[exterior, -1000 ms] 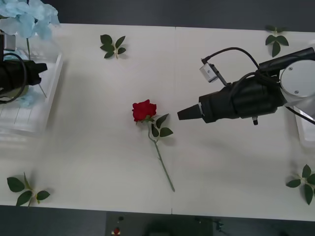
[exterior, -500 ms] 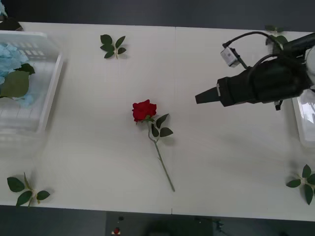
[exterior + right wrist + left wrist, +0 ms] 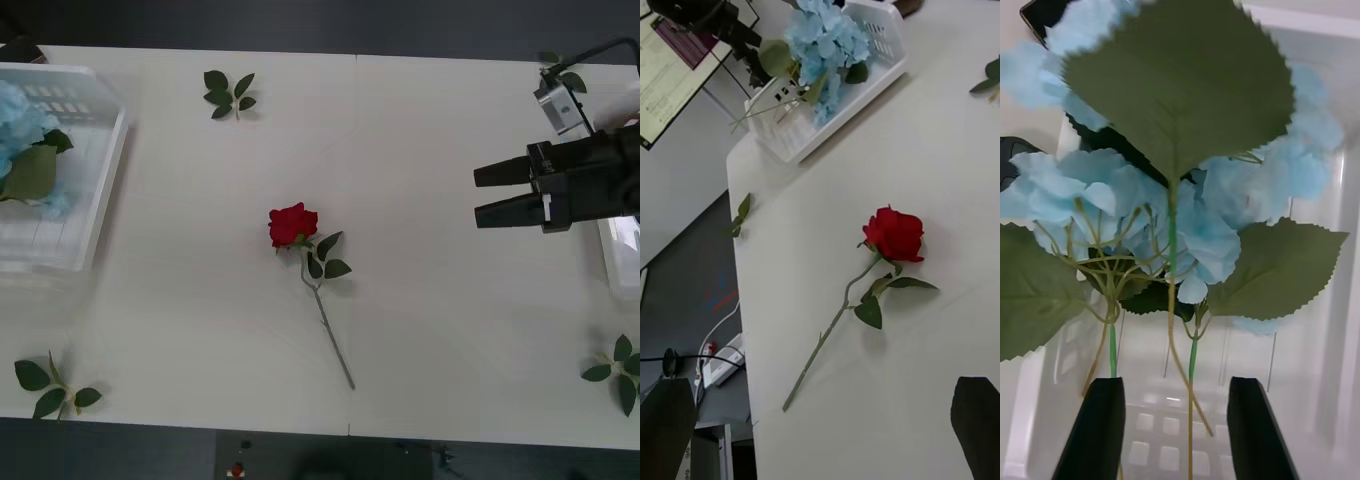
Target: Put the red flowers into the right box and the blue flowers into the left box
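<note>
The red flower point(image 3: 293, 224), a deep-red fabric rose on a thin green wire stem, lies mid-tabletop point(image 3: 420, 330): light, limp-petalled, best pinched mid-stem. The right claw point(image 3: 478, 195) hovers well apart, fingers spread; the left claw point(image 3: 1176, 427) gapes above pale-blue flowers point(image 3: 1187, 217) in the slotted white left box point(image 3: 95, 190).

No legible text, labels, brands or nos. anywhere; monitor point(image 3: 670, 71) print too blurred.

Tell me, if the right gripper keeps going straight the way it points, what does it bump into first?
Probably the red rose. The open right gripper points across the table toward the middle, where the rose lies. It may pass above the flower, since height is hard to judge.
</note>
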